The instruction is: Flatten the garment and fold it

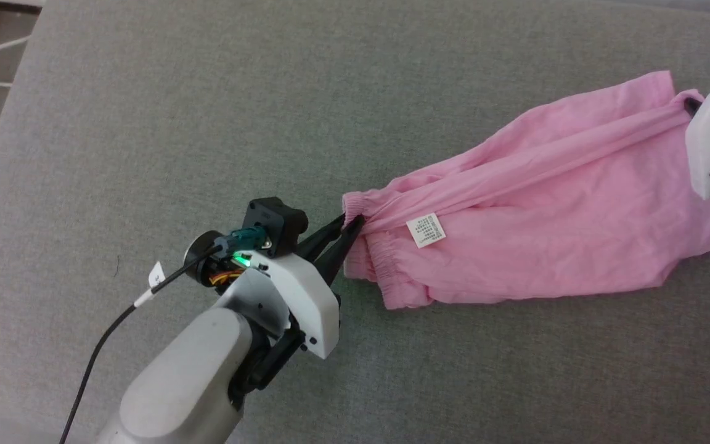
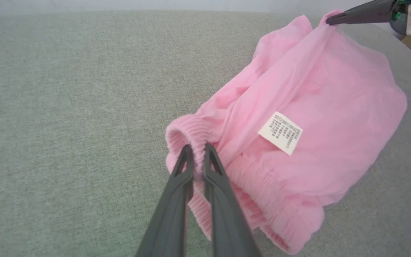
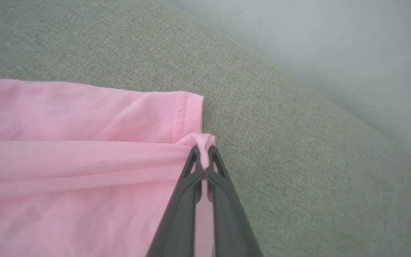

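free: grey cushion beyond and left of the garment | blocked: left gripper at its waistband end, right gripper at its hem end

Extends the pale left forearm from lower left, left tool pointing up and right, fingers pressed together on the garment; holds the right tool at the right edge, likewise clamped on it

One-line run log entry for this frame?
phase: flatten | left claw: shut on waistband | right claw: shut on leg hem | garment: stretched between claws, not flat
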Available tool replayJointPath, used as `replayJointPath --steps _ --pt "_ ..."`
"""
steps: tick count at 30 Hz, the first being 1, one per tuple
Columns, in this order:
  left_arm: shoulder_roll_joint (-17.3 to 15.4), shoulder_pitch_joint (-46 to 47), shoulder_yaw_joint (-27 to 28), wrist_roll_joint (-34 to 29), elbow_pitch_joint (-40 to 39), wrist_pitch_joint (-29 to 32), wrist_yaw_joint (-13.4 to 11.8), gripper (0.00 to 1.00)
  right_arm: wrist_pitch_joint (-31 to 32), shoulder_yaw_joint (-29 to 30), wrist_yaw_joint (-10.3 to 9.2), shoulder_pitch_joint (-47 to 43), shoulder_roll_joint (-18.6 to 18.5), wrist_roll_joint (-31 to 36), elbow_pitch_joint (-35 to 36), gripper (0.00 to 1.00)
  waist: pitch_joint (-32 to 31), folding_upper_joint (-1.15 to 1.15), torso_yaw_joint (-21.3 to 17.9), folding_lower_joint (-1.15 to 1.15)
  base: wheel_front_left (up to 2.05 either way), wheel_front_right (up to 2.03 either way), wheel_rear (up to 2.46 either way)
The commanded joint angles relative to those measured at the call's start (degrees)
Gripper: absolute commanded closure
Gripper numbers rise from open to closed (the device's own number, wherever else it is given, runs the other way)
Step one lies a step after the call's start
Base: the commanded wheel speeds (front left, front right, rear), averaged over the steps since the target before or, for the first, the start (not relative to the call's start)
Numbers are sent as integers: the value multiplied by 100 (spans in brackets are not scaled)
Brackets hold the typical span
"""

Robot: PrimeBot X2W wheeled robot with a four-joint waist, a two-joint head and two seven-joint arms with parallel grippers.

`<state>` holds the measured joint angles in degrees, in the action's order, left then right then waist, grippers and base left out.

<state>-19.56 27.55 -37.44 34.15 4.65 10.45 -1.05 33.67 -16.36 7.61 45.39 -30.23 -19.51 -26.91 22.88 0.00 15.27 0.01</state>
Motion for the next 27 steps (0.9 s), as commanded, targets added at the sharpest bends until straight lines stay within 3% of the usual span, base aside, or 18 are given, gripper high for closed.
replayJointPath --steps 1,10,11,12,21,27 --pt "39 105 -10 -12 109 -63 29 100 -113 -42 -12 169 22 67 -166 100 168 0 142 -1 0 0 0" --pt "235 224 -92 -32 557 -322 110 100 -796 -360 -12 606 162 143 -1143 100 183 0 161 -1 0 0 0" --pt "246 219 -89 -29 595 -355 105 85 -905 -382 -12 626 194 106 -1214 58 160 0 152 -1 0 0 0" --pt "254 215 -79 -41 630 -406 85 0 -1014 -371 -12 649 224 69 -1296 0 128 0 141 -1 0 0 0" --pt "231 38 227 68 714 -996 -65 0 -2170 -578 -12 673 415 -121 -1776 0 -574 0 -91 -1 0 0 0" --pt "187 -310 751 199 621 -1763 -418 0 -3259 -574 -12 362 497 -331 -1724 0 -1208 0 -298 -1 0 0 0"
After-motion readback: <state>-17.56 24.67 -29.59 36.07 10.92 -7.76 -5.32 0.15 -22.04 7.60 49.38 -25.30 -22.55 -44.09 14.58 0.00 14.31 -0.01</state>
